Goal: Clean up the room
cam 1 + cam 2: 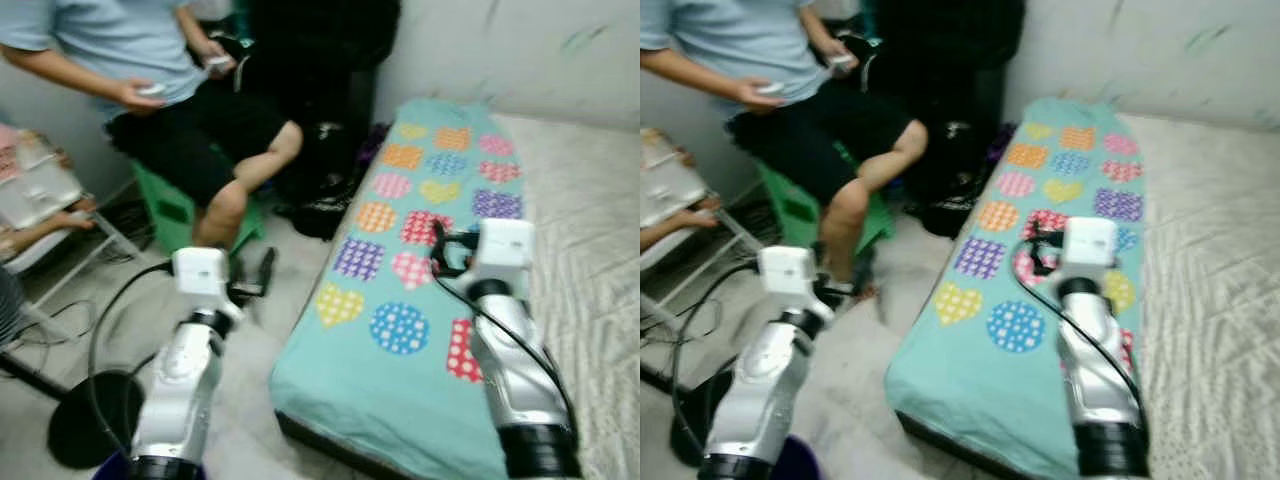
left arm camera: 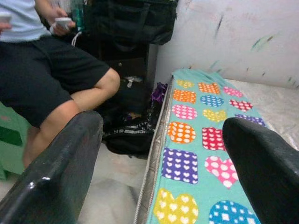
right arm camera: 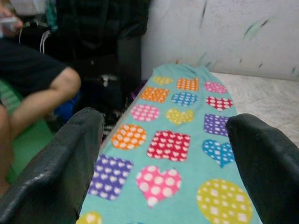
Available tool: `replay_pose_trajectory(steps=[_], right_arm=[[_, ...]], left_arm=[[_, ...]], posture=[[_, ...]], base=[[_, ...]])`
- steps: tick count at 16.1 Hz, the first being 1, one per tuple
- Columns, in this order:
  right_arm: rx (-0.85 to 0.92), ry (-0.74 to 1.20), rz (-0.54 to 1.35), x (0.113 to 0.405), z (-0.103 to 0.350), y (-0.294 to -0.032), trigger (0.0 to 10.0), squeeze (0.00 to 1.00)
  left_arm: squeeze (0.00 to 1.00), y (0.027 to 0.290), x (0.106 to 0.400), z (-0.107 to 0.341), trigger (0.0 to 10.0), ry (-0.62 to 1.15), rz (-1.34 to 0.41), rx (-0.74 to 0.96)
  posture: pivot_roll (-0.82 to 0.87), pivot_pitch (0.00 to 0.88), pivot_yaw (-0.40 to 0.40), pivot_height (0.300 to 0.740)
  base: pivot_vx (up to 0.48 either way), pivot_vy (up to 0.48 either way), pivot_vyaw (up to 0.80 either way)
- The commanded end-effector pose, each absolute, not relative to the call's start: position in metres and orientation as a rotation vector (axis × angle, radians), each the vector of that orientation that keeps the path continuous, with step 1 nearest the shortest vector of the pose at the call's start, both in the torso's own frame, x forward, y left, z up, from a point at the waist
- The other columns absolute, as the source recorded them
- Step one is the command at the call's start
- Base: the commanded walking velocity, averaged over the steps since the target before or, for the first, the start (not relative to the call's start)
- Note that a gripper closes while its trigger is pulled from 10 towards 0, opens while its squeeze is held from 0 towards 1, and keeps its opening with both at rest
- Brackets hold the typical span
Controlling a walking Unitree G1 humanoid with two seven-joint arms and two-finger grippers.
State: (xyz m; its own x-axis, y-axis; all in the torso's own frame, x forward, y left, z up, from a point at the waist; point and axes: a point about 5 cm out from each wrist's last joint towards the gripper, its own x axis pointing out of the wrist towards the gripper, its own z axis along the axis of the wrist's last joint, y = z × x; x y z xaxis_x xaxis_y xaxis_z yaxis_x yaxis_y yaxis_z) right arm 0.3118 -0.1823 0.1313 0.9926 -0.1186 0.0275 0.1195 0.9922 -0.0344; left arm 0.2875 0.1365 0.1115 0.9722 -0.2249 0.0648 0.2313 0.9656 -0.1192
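A teal blanket (image 1: pixel 400 300) printed with coloured hearts and dotted squares lies along the left side of a low mattress (image 1: pixel 590 230). My right gripper (image 1: pixel 445 252) hovers well above the middle of the blanket, open, with nothing between its black fingers (image 3: pixel 70 154). My left gripper (image 1: pixel 255 280) is over the floor beside the bed's left edge. It is also open and holds nothing; its fingers (image 2: pixel 60 163) frame the blanket and the floor.
A person (image 1: pixel 190 110) sits on a green stool (image 1: pixel 170 212) at the left, holding small white objects. A black bag (image 1: pixel 320 195) lies on the floor by the bed's head. A white rack (image 1: pixel 40 200) and a black round stand base (image 1: pixel 95 415) are at my left.
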Motion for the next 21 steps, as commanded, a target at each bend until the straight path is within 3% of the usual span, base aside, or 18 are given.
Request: replay_pose_trajectory(steps=[1, 5, 11, 13, 16, 18, 21], right_arm=[[-0.024, -0.026, -0.078, 0.311, 0.130, -0.172, 10.0, 0.00], [-0.022, 0.076, 0.008, 0.320, 0.106, -0.153, 10.0, 0.00], [-0.033, 0.205, 0.090, 0.340, 0.079, -0.118, 10.0, 0.00], [0.004, 0.348, 0.063, 0.339, 0.055, -0.113, 10.0, 0.00], [0.038, 0.448, 0.063, 0.337, 0.043, -0.105, 10.0, 0.00], [-0.025, 0.529, 0.091, 0.329, 0.029, -0.097, 10.0, 0.00], [-0.031, 0.667, 0.043, 0.315, 0.009, -0.106, 10.0, 0.00]], left_arm=[[0.00, 0.155, 0.282, 0.102, 10.0, -0.023, -0.167, -0.085], [0.00, 0.170, 0.296, 0.082, 10.0, 0.108, -0.103, -0.020], [0.00, 0.154, 0.328, 0.071, 10.0, 0.223, -0.155, -0.049], [0.00, 0.147, 0.340, 0.060, 10.0, 0.331, -0.164, -0.061], [0.00, 0.147, 0.332, 0.035, 10.0, 0.482, -0.140, -0.101], [0.00, 0.167, 0.300, -0.005, 10.0, 0.680, -0.031, -0.163], [0.00, 0.183, 0.287, -0.017, 10.0, 0.762, 0.169, -0.291]], posture=[[-0.10, 0.000, 0.043, 0.740], [-0.08, 0.000, 0.028, 0.740], [-0.08, 0.000, 0.039, 0.740], [-0.06, 0.000, 0.029, 0.740], [-0.05, 0.000, 0.021, 0.740], [-0.07, 0.000, 0.025, 0.740], [-0.08, 0.000, 0.018, 0.740]], base=[[0.000, 0.000, 0.80], [0.000, 0.000, 0.40], [0.000, 0.000, 0.00], [0.000, 0.000, 0.00], [0.000, 0.000, 0.00], [0.000, 0.000, 0.00], [0.000, 0.000, 0.00]])
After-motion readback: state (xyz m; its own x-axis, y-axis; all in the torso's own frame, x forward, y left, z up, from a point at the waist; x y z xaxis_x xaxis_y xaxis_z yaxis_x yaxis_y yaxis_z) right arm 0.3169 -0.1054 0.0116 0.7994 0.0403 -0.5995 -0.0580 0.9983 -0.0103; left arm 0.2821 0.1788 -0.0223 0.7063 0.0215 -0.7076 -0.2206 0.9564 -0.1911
